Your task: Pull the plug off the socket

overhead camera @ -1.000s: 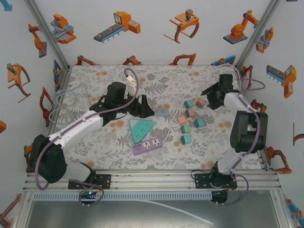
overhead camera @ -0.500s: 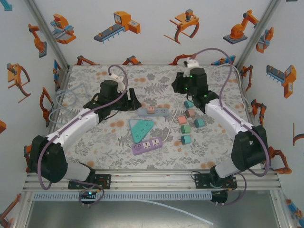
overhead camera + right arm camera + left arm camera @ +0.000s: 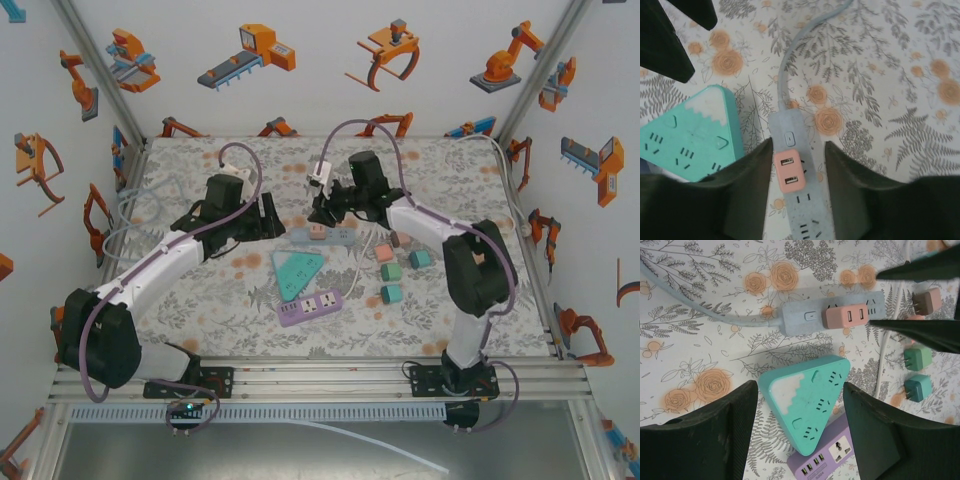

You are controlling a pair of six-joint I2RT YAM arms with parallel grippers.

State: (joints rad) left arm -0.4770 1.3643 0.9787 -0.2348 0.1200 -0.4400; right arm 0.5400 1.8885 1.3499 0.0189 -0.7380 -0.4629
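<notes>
Nearest the arm bases, the purple power strip lies flat on the floral surface. Just behind it sits the teal triangular socket block. Off to the right there's a loose cluster of coloured adapters, and a white cord runs between them and the strips.

Farther on is the one that matters: the grey-blue power strip, with the pink plug seated in one of its sockets. The right wrist view gives what the overhead cannot. The plug's two USB ports face up and the strip's switch lies just beyond it. The right pincer is still well above the plug, partly open, its fingers not yet around it. It is not gripping.

The left wrist view catches those same fingers as dark wedges at the upper right, their tips just short of the plug. The left pincer hangs wide above the teal triangular socket block with nothing between its fingers. Overhead, it sits near the strip's left end.
</notes>
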